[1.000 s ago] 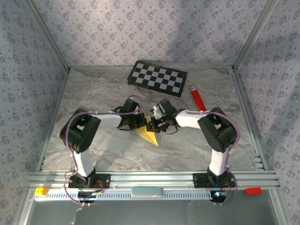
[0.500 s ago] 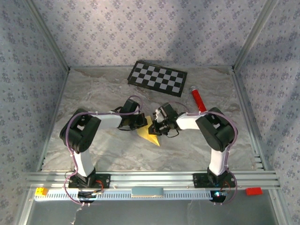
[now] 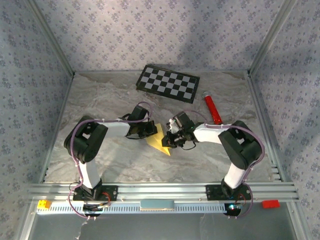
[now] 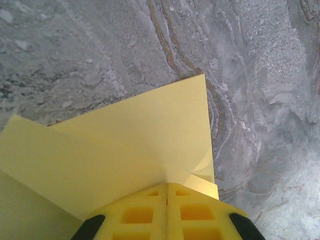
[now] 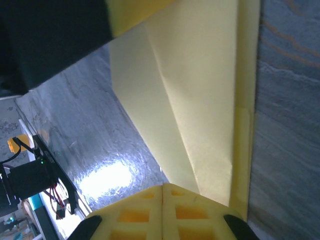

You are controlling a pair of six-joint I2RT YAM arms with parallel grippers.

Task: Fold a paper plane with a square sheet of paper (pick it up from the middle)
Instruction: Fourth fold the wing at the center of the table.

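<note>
The square sheet of paper point(image 3: 160, 142), pale yellow and folded into a pointed wedge with creased layers, lies flat at the middle of the marble table. My left gripper point(image 3: 151, 131) is shut, its yellow fingertips point(image 4: 150, 195) resting on the paper's point(image 4: 150, 130) far left part where a crease runs up to them. My right gripper point(image 3: 170, 141) is shut too, its tips point(image 5: 163, 186) low at the paper's point(image 5: 200, 90) right edge beside a long diagonal fold. In the right wrist view the left gripper's dark body point(image 5: 55, 40) hangs over the paper's other end.
A black-and-white checkerboard panel point(image 3: 168, 83) lies at the back of the table. A red tube point(image 3: 212, 107) lies to its right. Metal frame posts and patterned walls close in both sides. A yellow block point(image 3: 44, 204) and a red block point(image 3: 270, 203) sit on the front rail.
My right gripper has slid toward the near side along the paper's right edge, and its elbow has swung out to the right. The left arm has stayed put.
</note>
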